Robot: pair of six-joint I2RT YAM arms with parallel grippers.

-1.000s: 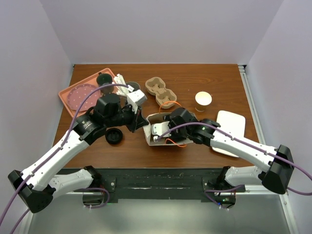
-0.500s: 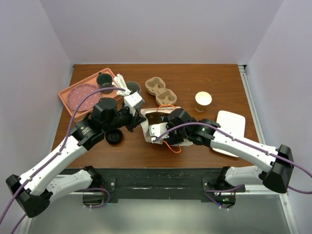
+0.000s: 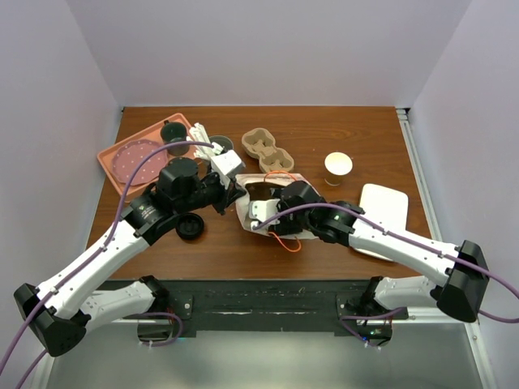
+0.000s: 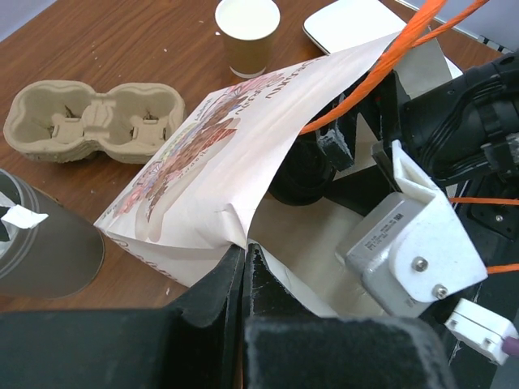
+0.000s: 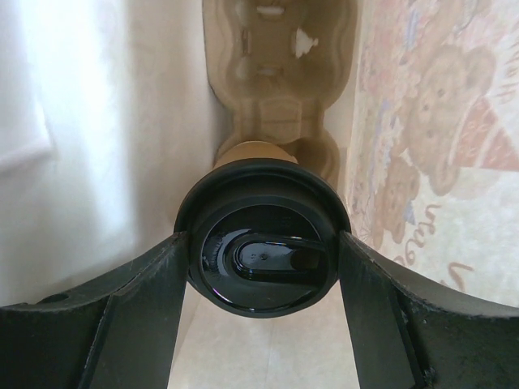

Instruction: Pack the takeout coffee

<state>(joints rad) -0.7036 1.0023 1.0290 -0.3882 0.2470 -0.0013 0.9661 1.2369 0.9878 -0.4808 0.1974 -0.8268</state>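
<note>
Paper bag [image 3: 243, 212] is now sitting farther from the near edge of the table [image 3: 349, 130] than a second ago, mouth lifted. Bare wood is showing in front; pulp cup carrier [image 3: 268, 150] just behind. Left arm [image 3: 105, 251] and right arm [image 3: 389, 239] are bending inward, covering its inside. Open paper cup [image 3: 338, 166] is standing apart.

Left wrist: left claw [image 4: 245, 253] is pinching the bag's edge; grey tumbler [image 4: 40, 243] is running off frame.

Right wrist: right claw [image 5: 261, 243] is clamping the takeout coffee [image 5: 263, 267] by its black lid inside the bag, over a second carrier [image 5: 276, 73]. Whether it is seated, cannot tell.
</note>
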